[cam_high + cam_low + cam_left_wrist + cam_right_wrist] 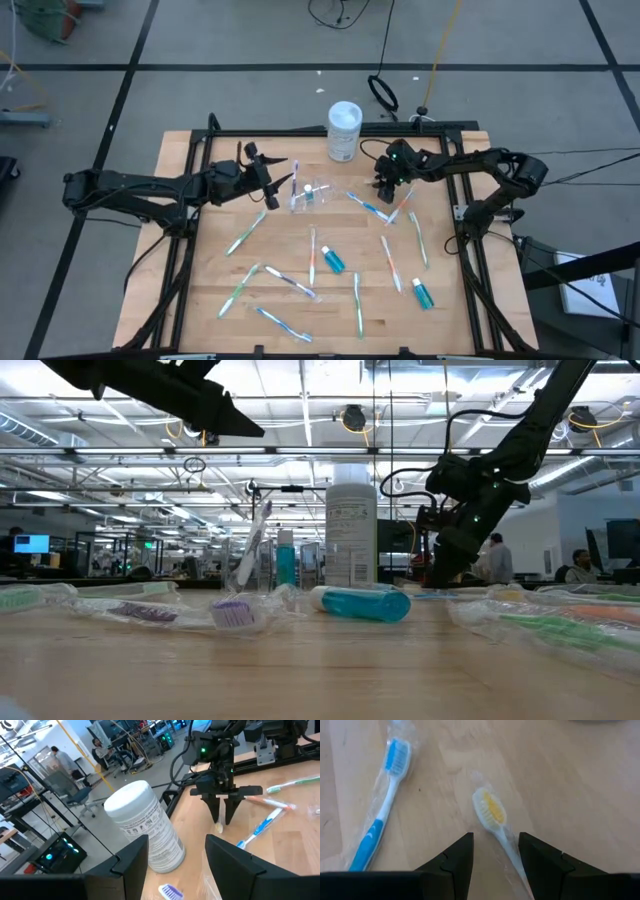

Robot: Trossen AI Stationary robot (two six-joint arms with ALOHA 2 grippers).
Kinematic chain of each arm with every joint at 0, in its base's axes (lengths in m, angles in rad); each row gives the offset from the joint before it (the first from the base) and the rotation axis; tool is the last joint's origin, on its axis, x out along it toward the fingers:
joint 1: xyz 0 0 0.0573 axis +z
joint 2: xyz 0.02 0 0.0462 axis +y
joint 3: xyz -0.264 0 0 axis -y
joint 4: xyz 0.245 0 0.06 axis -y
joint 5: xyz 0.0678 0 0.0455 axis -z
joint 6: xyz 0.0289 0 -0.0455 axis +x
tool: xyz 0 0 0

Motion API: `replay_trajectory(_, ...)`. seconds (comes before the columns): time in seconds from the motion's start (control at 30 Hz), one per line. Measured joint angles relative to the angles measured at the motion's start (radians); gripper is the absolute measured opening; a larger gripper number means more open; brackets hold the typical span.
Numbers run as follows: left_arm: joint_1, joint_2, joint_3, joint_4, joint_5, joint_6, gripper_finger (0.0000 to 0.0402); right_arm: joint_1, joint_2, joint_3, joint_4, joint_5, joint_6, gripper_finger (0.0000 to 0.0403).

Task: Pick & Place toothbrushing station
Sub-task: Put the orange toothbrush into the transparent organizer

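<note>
Toothbrushes lie scattered over the wooden surface [210, 310], most of them still in clear wrappers. Near the back edge stands a tall white cylindrical container [344, 130] with its lid on; what it holds cannot be seen. Just in front of it sits the small clear plastic cup [303, 195], holding a toothbrush that leans out toward the back and what looks like a blue toothpaste tube; the low view shows both standing inside it. Two more blue toothpaste tubes lie flat on the surface: one [332, 260] near the middle, another [423, 293] toward the front right.

The left gripper [272, 180] hovers just left of the cup, its fingers [131, 862] spread with nothing between them. The right gripper [386, 190] is lowered near the back right of the surface, right of the container, its fingers [451, 860] parted on either side of the handle of a yellow-bristled toothbrush [492, 812] that lies on the wood; whether they touch it cannot be told. A blue-and-white toothbrush [380, 817] lies beside it, apart.
</note>
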Motion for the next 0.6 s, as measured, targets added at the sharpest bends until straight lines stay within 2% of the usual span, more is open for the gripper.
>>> replay_trajectory(0.3, 0.0, 0.0, 0.0, -0.052, -0.001, -0.093, 0.0202, 0.0, 0.001, 0.0, 0.062, 0.058, 0.006, 0.0144)
replay_trajectory(0.43, 0.0, 0.0, 0.0, -0.075, 0.0, -0.109, 0.0202, 0.0, 0.019, 0.0, 0.004, 0.064, -0.014, 0.0121)
replay_trajectory(0.6, 0.0, 0.0, 0.0, -0.079, 0.0, -0.136, 0.0202, 0.007, 0.06, 0.002, 0.014, 0.146, 0.009, 0.0081)
